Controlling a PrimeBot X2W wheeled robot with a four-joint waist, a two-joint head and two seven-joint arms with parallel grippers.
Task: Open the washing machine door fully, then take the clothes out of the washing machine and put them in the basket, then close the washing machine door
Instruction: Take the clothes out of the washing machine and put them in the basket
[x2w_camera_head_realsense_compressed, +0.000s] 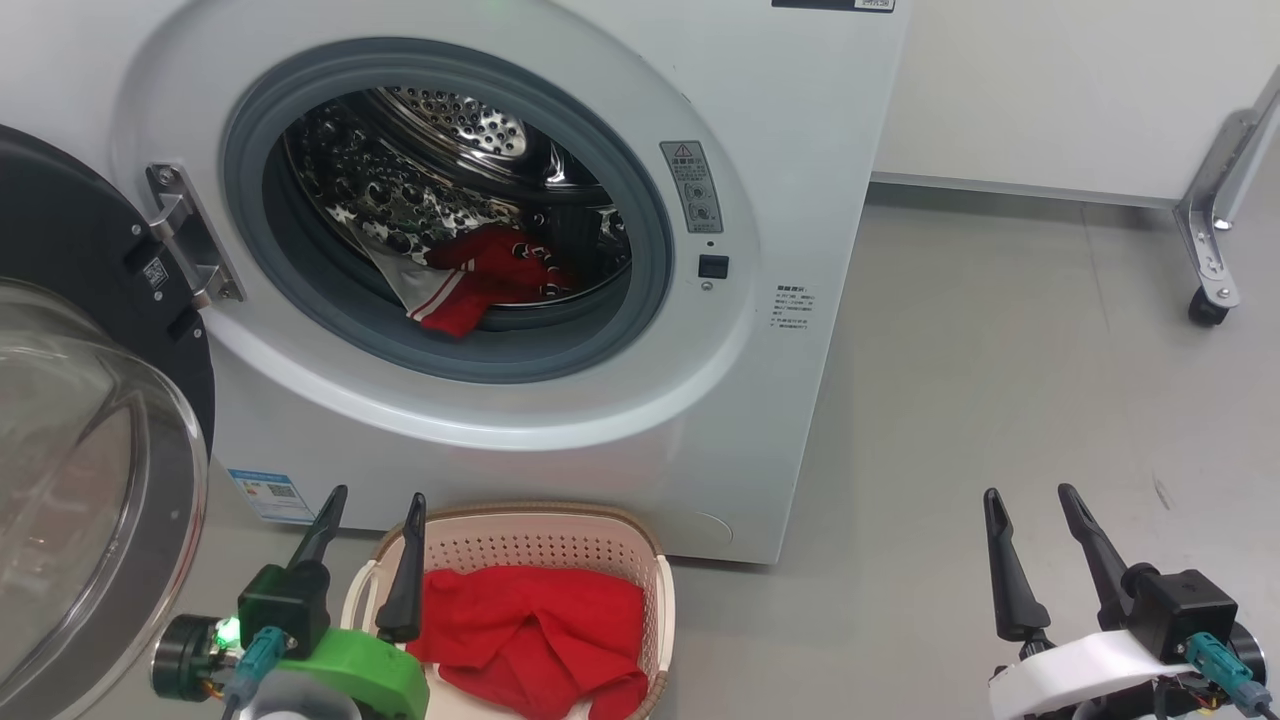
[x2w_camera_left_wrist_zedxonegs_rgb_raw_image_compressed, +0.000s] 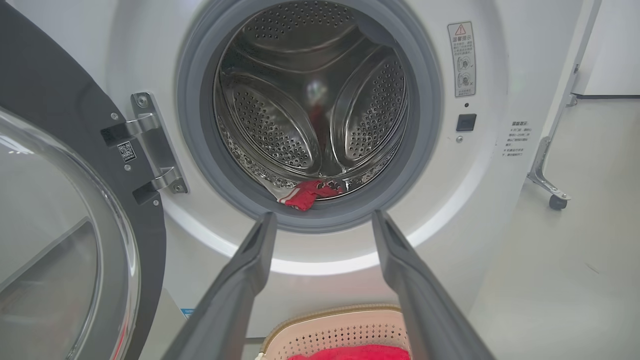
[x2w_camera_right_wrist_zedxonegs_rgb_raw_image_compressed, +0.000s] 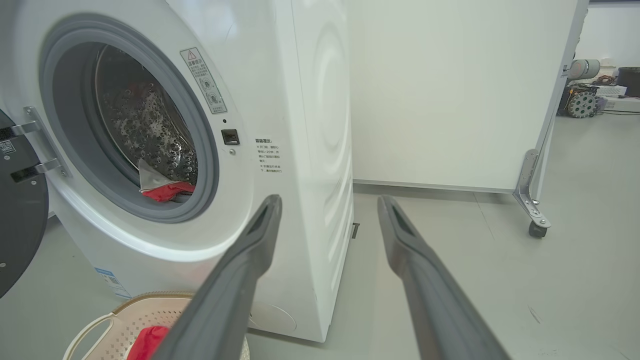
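Reaching in for the remaining jersey (x2w_camera_head_realsense_compressed: 478, 285) at the front lip of the drum (x2w_camera_head_realsense_compressed: 420, 190), I'd send the left gripper (x2w_camera_head_realsense_compressed: 378, 495), jaws wide and empty, low over the gasket (x2w_camera_head_realsense_compressed: 520, 350) and pinch deep. One red garment (x2w_camera_head_realsense_compressed: 540, 620) already sits in the basket (x2w_camera_head_realsense_compressed: 520, 512).

The washing machine door (x2w_camera_head_realsense_compressed: 92, 430) runs off the head view's left edge; the basket (x2w_camera_head_realsense_compressed: 530, 511) loses its near end to the bottom edge. Print on the warning label (x2w_camera_head_realsense_compressed: 692, 186) is too small to read.

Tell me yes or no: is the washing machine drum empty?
No, a red-and-white garment lies at the front of the drum.
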